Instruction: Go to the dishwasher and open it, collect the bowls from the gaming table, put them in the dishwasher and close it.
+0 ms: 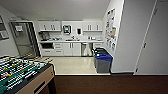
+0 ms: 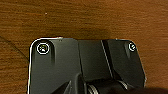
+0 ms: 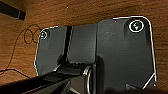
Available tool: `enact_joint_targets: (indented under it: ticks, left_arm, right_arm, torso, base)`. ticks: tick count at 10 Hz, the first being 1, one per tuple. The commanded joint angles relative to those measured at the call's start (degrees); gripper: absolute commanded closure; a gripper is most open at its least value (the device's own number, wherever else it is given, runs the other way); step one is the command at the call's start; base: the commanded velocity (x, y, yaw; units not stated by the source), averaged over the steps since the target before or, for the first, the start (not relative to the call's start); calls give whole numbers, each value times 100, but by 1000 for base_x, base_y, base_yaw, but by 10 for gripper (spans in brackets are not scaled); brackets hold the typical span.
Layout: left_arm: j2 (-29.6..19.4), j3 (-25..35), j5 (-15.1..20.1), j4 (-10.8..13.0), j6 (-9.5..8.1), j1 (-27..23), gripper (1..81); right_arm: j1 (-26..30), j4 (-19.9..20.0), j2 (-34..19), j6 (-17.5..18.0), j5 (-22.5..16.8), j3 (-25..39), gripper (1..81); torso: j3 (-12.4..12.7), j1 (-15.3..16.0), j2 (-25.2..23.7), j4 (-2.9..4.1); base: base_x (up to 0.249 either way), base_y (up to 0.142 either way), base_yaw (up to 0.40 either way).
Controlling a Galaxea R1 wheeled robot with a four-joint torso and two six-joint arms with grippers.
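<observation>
- One gaming table (image 1: 21,73) stands nearest, its green field crossed by rods, its wooden end panel at the edge of the dark brown floor (image 1: 105,85); no bowl can be made out on it.
- Two waste bins stand beyond the gaming table against a white wall: a grey one with a blue lid (image 1: 103,61) in front, a darker one (image 1: 99,51) just behind it.
- One wide stretch of pale floor (image 1: 72,65) lies open between the gaming table and the bins, running back to the kitchen cabinets.
- One dishwasher (image 1: 86,49), its steel front closed, sits under the kitchen counter (image 1: 71,41) at the far wall, beyond the bins, beside white cabinet doors (image 1: 71,49).
- One steel fridge (image 1: 24,38) stands far behind the gaming table.
- Papers on a wall board (image 1: 110,27) above the bins cannot be read.
- Both wrist views look down on brown wood-grain floor (image 2: 82,17); a thin dark cable (image 3: 17,47) lies on it in the right one. Whether the fingers are released or clenched, I cannot tell.
</observation>
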Motion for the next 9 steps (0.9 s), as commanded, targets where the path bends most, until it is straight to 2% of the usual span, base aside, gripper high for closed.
enact_joint_targets:
  ticks: [1,2,7,9]
  left_arm:
    - [-21,44,269,11,1,-352,10]
    - [-21,44,269,11,1,-352,10]
    - [-39,36,269,11,1,-360,10]
    - [-47,36,269,11,1,-352,10]
  right_arm:
    - [299,69,-36,4,-303,26,10]
    - [299,69,-36,4,-303,26,10]
    - [307,60,-36,4,-303,26,10]
    - [299,60,-36,4,-303,18,10]
  torso:
    - [0,0,0,0]
    - [0,0,0,0]
    - [-2,2,2,0]
    - [-2,0,2,0]
  base:
    - [136,0,0]
    - [137,0,0]
    - [138,78,0]
    - [138,0,0]
